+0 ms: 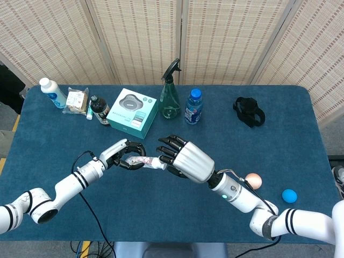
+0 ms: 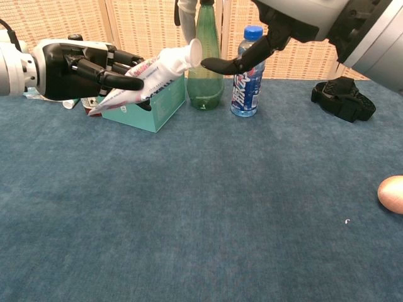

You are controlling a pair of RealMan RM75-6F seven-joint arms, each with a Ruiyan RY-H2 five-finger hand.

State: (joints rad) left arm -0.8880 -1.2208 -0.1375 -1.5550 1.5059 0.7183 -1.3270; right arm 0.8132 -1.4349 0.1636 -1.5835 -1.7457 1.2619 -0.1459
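Note:
My left hand (image 1: 119,156) (image 2: 74,69) grips a white toothpaste tube (image 1: 142,161) (image 2: 150,70) with pink print, held nearly level above the blue table (image 1: 301,145). The tube's cap end points toward my right hand (image 1: 185,159) (image 2: 286,22). That hand holds nothing, its dark fingers (image 2: 230,63) spread and reaching to just beside the cap. I cannot tell whether they touch it. The tube's flat end sticks out past my left palm in the chest view.
At the back stand a green spray bottle (image 1: 171,99), a blue-capped water bottle (image 1: 193,106), a teal box (image 1: 132,113), a dark small bottle (image 1: 99,110), a snack packet (image 1: 76,100) and a white bottle (image 1: 52,92). A black strap (image 1: 249,112), a peach ball (image 1: 253,181) and a blue ball (image 1: 289,195) lie at the right.

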